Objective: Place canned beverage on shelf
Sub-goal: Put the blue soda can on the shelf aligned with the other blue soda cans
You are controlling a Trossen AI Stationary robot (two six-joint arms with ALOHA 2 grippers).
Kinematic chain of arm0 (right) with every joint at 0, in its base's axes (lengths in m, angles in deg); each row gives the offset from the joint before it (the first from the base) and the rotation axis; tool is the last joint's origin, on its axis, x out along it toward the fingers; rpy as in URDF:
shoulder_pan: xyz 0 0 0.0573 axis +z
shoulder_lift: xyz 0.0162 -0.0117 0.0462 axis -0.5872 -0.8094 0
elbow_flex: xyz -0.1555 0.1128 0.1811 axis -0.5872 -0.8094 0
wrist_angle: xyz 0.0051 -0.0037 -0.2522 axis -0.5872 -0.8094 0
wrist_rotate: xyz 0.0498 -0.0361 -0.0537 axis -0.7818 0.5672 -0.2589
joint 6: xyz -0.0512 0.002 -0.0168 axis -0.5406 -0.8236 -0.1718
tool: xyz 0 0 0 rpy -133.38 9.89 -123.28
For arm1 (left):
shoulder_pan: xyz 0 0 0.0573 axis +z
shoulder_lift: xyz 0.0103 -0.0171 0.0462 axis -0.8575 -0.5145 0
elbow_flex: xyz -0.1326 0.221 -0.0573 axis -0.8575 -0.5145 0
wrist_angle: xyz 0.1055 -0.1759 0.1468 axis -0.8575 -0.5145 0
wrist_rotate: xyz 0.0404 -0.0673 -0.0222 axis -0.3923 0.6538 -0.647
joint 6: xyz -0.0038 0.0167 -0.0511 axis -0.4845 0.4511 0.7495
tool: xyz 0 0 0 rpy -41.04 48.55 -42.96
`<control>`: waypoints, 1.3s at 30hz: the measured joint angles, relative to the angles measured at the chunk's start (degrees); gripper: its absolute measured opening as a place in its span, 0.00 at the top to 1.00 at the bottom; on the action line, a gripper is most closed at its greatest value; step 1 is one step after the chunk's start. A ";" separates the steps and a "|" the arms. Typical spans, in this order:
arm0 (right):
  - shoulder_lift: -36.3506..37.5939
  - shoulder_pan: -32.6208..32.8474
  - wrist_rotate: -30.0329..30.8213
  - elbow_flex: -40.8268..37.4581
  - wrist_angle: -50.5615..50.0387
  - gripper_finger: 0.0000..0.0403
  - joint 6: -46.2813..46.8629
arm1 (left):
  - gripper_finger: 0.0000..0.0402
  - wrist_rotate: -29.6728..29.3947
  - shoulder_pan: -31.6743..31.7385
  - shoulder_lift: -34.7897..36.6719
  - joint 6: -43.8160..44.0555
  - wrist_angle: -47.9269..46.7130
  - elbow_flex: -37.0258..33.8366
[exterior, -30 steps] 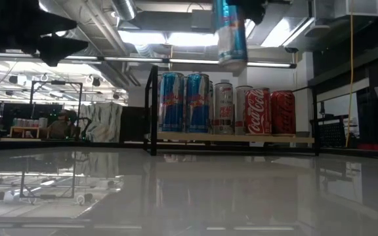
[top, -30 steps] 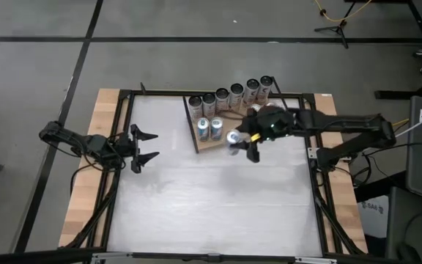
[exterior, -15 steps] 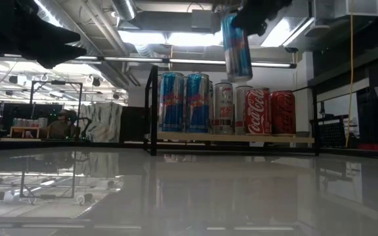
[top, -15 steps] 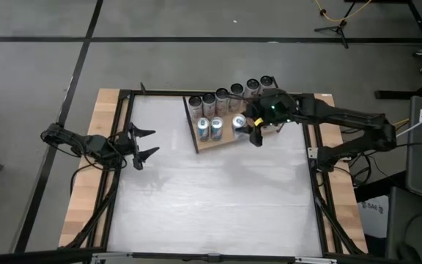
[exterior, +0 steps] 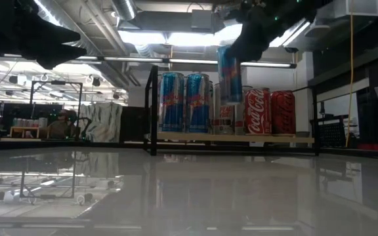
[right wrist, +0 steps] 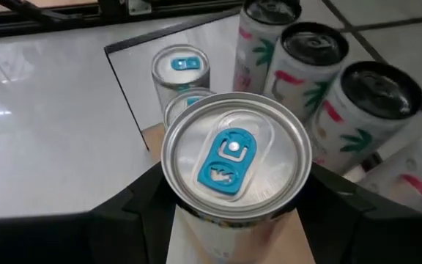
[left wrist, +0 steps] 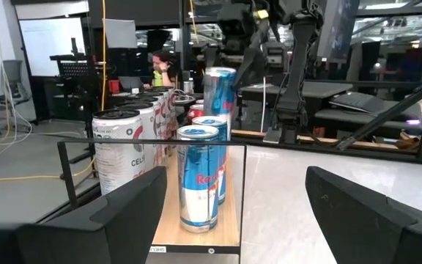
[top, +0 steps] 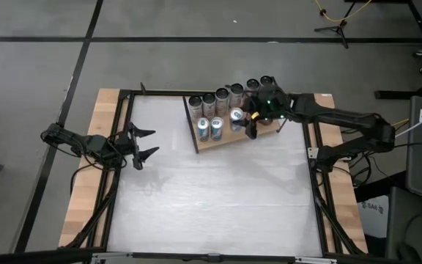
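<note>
A blue-and-silver can (exterior: 230,72) hangs above the shelf (top: 222,141), a light wooden board (exterior: 235,137) with a black wire frame at the table's far side. My right gripper (top: 245,122) is shut on the can. Two matching blue cans (top: 210,128) stand on the board's near left part. A row of several cans (top: 233,94) stands along the board's far edge. The held can is just right of the two blue ones. My left gripper (top: 146,144) stands open at the table's left edge, pointing level toward the shelf and holding nothing. My right gripper pinches the can's side wall just below the top rim (right wrist: 189,213), one finger (right wrist: 134,213) on either side. The fingers come slanting down from the table's right. The can hangs nearly upright, a little tilted, with its bottom (exterior: 232,98) clear above the board.
The shelf's black wire upright (exterior: 151,108) stands at its left end. A black frame (top: 123,169) and wooden strips border the white tabletop. The near half of the tabletop (top: 211,198) is free room. A person (left wrist: 160,70) sits in the room beyond.
My right gripper has carried the can toward the table's far edge and downward. It started over the bare tabletop in front of the shelf and is now over the board beside the two blue cans. The can stays held, near upright and clear of the board.
</note>
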 joint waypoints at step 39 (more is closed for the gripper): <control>-4.83 0.20 1.03 -17.27 27.45 0.45 2.17 | 0.20 -3.87 -0.02 -0.02 2.57 -0.10 0.06</control>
